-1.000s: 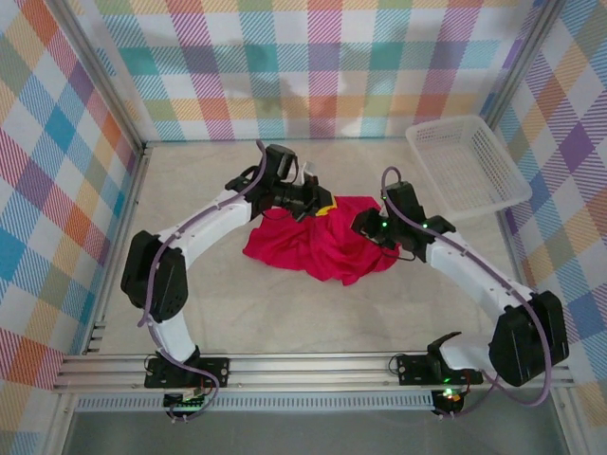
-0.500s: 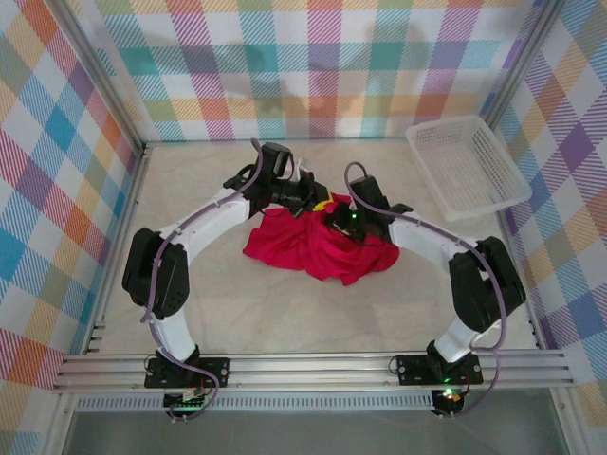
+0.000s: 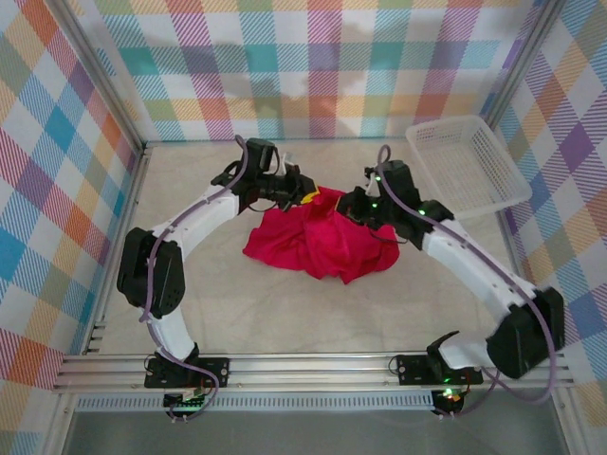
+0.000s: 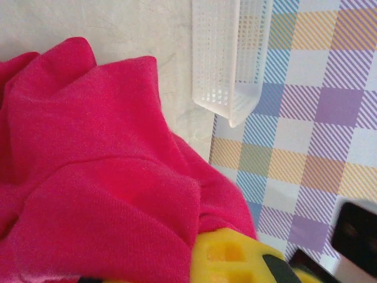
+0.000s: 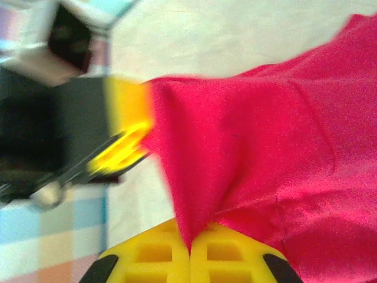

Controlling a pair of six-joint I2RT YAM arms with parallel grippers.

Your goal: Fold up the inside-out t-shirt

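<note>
Beige table (image 3: pixel 285 313), bunched crimson t-shirt (image 3: pixel 318 242)

inside-out t-shirt (image 3: pixel 321 243): crimson knit cloth, soft, matt, finely ribbed. mesh basket (image 3: pixel 469 166): white plastic, slightly glossy. table top (image 3: pixel 285 313): pale, matt, faintly mottled. front rails (image 3: pixel 313 370): brushed metal.

Red t-shirt (image 4: pixel 88 177) drapes over a yellow fingertip (image 4: pixel 227 259), white basket (image 4: pixel 227 59) beyond.
</note>
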